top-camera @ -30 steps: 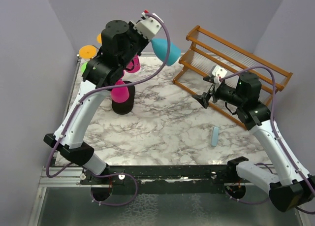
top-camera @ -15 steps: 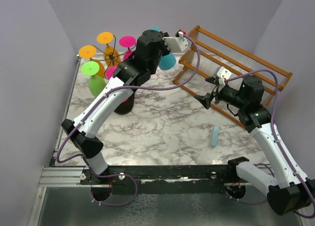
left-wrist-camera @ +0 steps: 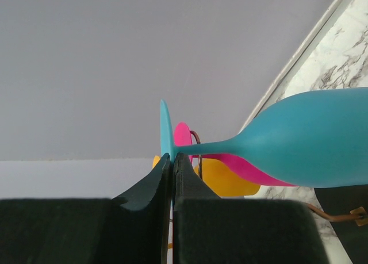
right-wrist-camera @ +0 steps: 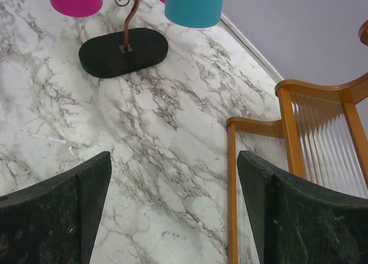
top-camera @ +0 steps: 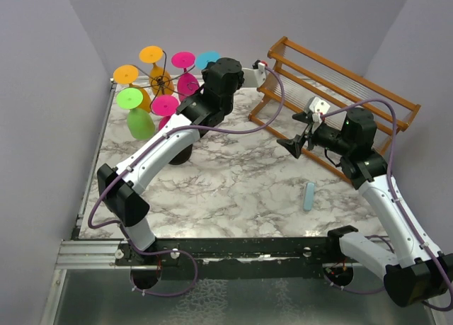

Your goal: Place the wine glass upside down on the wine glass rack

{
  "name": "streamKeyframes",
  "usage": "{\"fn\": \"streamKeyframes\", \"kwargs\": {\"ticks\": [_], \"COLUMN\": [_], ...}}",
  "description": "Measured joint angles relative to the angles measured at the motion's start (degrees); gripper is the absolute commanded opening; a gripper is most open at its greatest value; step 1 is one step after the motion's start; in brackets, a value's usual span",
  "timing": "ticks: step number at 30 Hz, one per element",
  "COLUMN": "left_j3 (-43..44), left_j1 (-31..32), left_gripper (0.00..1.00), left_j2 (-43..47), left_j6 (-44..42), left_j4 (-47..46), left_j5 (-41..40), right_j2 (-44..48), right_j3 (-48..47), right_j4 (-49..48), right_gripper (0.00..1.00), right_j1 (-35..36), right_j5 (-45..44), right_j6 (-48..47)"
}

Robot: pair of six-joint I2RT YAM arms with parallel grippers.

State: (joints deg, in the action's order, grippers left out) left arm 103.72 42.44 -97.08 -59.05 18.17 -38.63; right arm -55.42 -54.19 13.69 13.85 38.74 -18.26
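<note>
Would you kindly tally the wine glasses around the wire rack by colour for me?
Orange stemmed wine glasses: 2
Magenta stemmed wine glasses: 2
Green stemmed wine glass: 1
Teal stemmed wine glass: 1
Total: 6

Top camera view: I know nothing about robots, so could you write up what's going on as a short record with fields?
Table: white marble-patterned top
Wine glass rack: wire tree on a black oval base, holding other coloured glasses
Teal wine glass: bowl down, at the rack
Left tool: shut on the teal glass's stem
Right tool: open, empty, above the table
Wooden rack: back right
Small blue object: lying on the table, front right
</note>
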Motion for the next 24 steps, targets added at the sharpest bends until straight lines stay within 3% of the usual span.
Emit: {"fn": "streamKeyframes", "kwargs": {"ticks": [24], "left_j3": [-2.45], "left_j1": [-4.96], "left_gripper": [0.0], "left_j2": [1.55], "left_j6": [5.88], "left_j4": [8.15], "left_j5": [-0.22], "right_j2": [-1.36], "right_j3": [0.37], "right_j4": [0.0], "right_gripper": [0.9], "right_j1": [-0.11], "right_j5": [1.44], "right_j6": [-0.13]}}
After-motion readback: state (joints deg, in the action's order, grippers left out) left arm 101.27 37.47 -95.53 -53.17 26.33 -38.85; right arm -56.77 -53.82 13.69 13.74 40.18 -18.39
